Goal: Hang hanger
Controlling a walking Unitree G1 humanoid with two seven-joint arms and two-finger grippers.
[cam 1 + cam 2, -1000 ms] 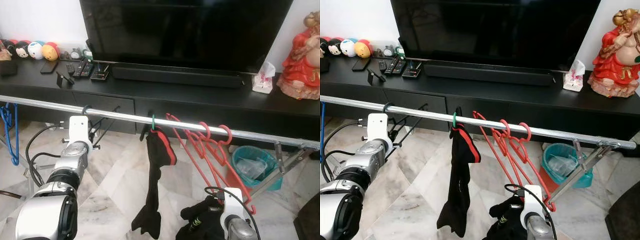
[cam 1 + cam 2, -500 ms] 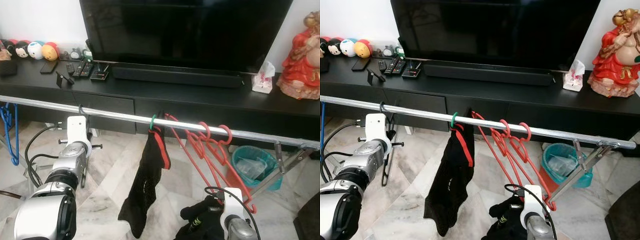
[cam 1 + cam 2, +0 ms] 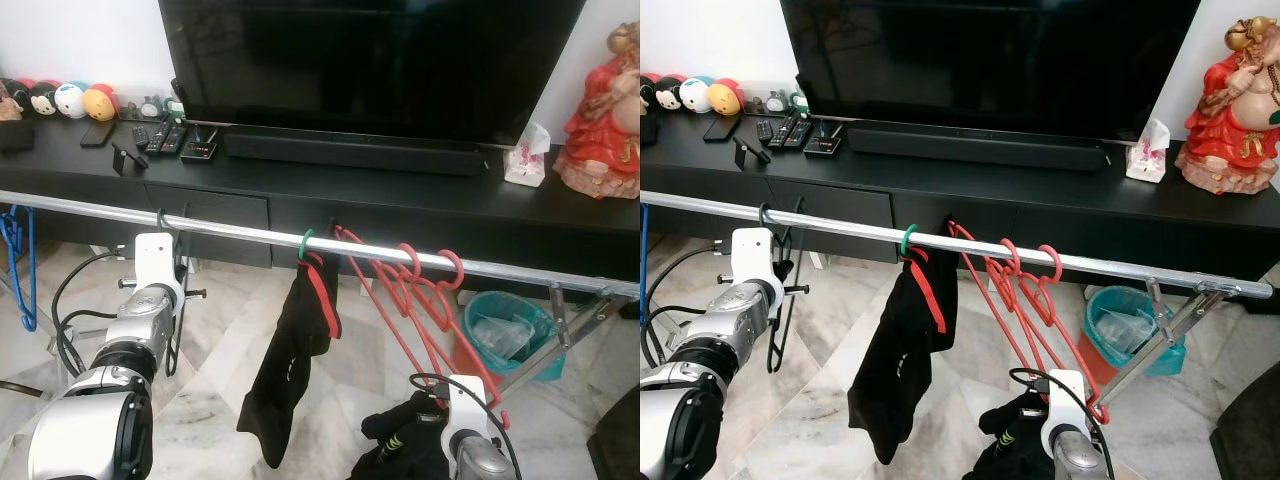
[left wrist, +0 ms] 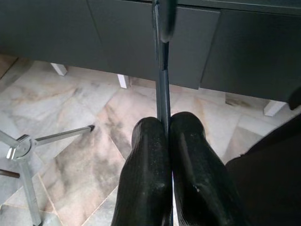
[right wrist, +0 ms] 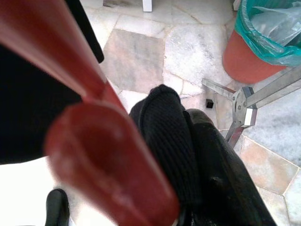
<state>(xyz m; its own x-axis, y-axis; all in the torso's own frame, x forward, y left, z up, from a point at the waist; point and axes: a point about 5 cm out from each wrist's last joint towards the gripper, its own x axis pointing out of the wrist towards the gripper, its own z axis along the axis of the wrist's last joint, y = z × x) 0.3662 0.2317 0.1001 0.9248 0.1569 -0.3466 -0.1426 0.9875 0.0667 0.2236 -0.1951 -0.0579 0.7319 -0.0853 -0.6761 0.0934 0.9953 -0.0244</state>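
The room is evenly and brightly lit with soft daylight, and the head views are sharp from edge to edge. The marble floor [image 3: 230, 340] reads pale with only faint shadows. The television screen [image 3: 370, 60] is dark, carrying dim reflections, and the steel rail [image 3: 970, 242] shows a thin bright glint along its top. In the right wrist view the red hanger [image 5: 94, 136] is close and badly blurred, with a blown-out white patch at one corner. The left wrist view is dimmer, its cabinet fronts [image 4: 244, 47] in shade.
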